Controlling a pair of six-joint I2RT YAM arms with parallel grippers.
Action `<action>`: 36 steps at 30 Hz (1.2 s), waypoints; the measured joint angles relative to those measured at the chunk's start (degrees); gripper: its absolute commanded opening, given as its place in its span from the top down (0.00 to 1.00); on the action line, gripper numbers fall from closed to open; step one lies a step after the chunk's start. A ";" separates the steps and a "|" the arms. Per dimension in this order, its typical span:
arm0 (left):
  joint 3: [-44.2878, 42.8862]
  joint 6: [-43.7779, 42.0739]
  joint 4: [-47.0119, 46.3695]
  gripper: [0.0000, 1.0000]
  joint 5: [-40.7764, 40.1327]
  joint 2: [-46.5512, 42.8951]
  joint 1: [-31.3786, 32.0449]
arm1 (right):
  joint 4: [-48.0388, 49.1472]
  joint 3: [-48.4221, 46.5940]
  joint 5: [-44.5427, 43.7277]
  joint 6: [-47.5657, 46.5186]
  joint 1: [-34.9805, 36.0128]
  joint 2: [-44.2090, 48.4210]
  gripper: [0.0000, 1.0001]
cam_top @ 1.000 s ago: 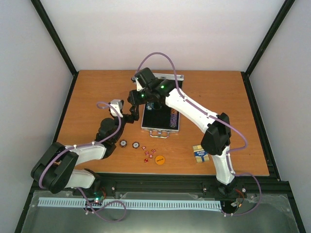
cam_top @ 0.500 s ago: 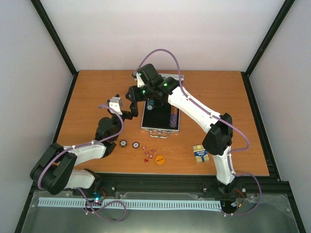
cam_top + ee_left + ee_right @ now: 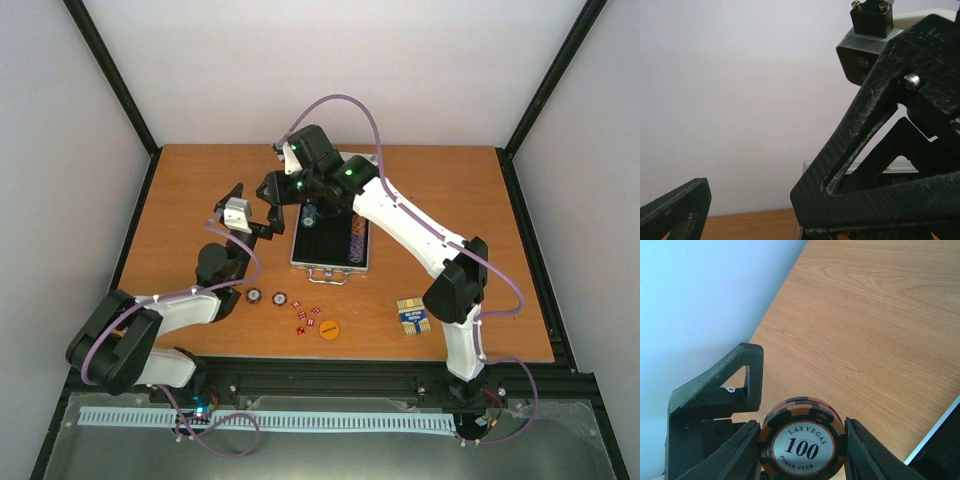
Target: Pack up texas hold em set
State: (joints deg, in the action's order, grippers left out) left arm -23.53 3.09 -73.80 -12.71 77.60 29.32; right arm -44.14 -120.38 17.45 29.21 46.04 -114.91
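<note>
The silver case (image 3: 300,262) lies open mid-table with its black lining up and its lid standing at the back. My right gripper (image 3: 271,188) hovers off the case's far left corner, shut on a short stack of orange-and-black poker chips (image 3: 802,442) marked "Las Vegas 100". My left gripper (image 3: 250,208) is open and empty just left of it, and one of its fingers (image 3: 675,212) shows low in the left wrist view. Two loose chips (image 3: 255,296) (image 3: 281,298), red dice (image 3: 306,318), the orange disc (image 3: 329,328) and the blue-yellow card deck (image 3: 411,317) lie in front of the case.
The right arm (image 3: 400,225) arches over the case's right side. Black frame posts and white walls close in the wooden table (image 3: 180,190). In the left wrist view the right gripper's black body (image 3: 900,150) fills the right half.
The left gripper opened a little wider and rose almost straight up. The right gripper carried the chips almost straight up.
</note>
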 measured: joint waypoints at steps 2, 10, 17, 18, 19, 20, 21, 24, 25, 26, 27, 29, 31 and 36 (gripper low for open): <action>0.00 -0.37 0.15 0.00 0.13 -0.90 0.00 | 0.24 0.00 0.63 0.24 -0.11 0.28 0.88; 0.57 -0.11 3.41 0.00 2.14 -6.45 0.00 | 1.22 -0.02 3.93 0.48 -0.04 1.38 0.88; 2.49 0.00 10.08 0.00 9.53 -17.29 -0.07 | 1.18 -0.22 6.99 0.66 0.22 3.10 0.88; 2.51 -0.22 10.86 0.00 10.43 -18.40 -0.07 | 1.20 -0.33 7.19 0.68 0.22 3.23 0.88; 2.54 -0.57 11.13 0.00 11.15 -19.12 -0.07 | 1.29 -0.39 7.50 0.68 0.22 3.34 0.88; 2.58 -1.01 11.13 0.00 11.89 -19.52 -0.09 | 1.31 -0.44 7.72 0.68 0.22 3.39 0.88; 2.60 -1.44 10.95 0.00 12.41 -19.61 -0.11 | 1.29 -0.44 7.89 0.68 0.17 3.41 0.88; 2.97 -2.43 9.27 0.00 13.68 -19.32 -0.11 | 1.01 -0.44 7.76 0.63 -0.15 3.28 0.88; 3.02 -2.64 7.85 0.00 13.84 -18.99 -0.11 | 0.66 -0.42 7.37 0.66 -0.37 3.26 0.88; 3.02 -2.86 6.25 0.00 13.94 -18.64 -0.11 | 0.35 -0.37 6.97 0.57 -0.70 3.21 0.88; 2.91 -2.93 4.76 0.00 13.70 -18.29 -0.11 | -0.15 -0.26 6.62 0.52 -1.01 3.19 0.88; 2.29 -2.97 2.60 0.00 12.63 -17.38 -0.11 | -1.05 -0.11 6.03 0.42 -1.44 3.13 0.88; 1.18 -2.91 1.38 0.00 11.04 -15.96 -0.11 | -1.66 0.00 5.55 0.37 -1.73 3.13 0.88; -0.85 -1.01 2.69 0.00 8.79 -14.53 -0.11 | -2.64 0.02 5.27 0.17 -1.77 3.13 0.87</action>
State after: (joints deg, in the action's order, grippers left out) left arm -24.38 2.09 -71.11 -3.92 63.07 29.21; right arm -46.78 -120.36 22.72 29.39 44.27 -111.79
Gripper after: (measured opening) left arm 0.997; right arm 0.424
